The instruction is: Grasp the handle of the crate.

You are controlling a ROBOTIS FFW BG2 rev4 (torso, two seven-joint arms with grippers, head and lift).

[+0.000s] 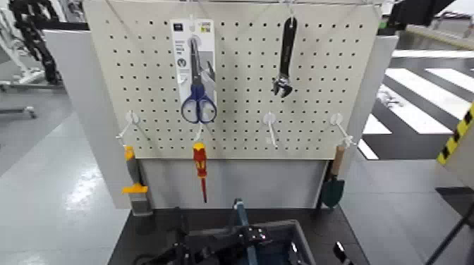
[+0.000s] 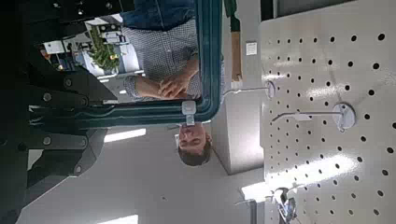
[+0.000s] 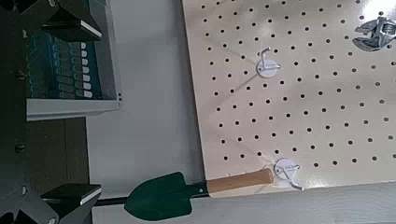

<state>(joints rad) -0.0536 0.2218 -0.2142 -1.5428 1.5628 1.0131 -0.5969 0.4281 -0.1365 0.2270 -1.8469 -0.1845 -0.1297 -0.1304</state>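
Head view shows the left gripper (image 1: pixel 247 237) clamped on the upright handle (image 1: pixel 240 211), which rises from the crate (image 1: pixel 300 236). The right gripper (image 3: pixel 77 114) has its fingers apart, near the crate's right side.

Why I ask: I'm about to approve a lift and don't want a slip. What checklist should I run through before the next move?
1. Left gripper on the handle: ok, shut on the bar.
2. Right gripper off the handle: ok, open and to the crate's right.
3. Crate upright: ok, its rim faces up.
4. Screwdriver clear of the handle: ok, it hangs at the pegboard behind.
5. Grip firm enough to lift: cannot tell, force does not show.
6. Crate's underside free: cannot tell, it is out of sight.
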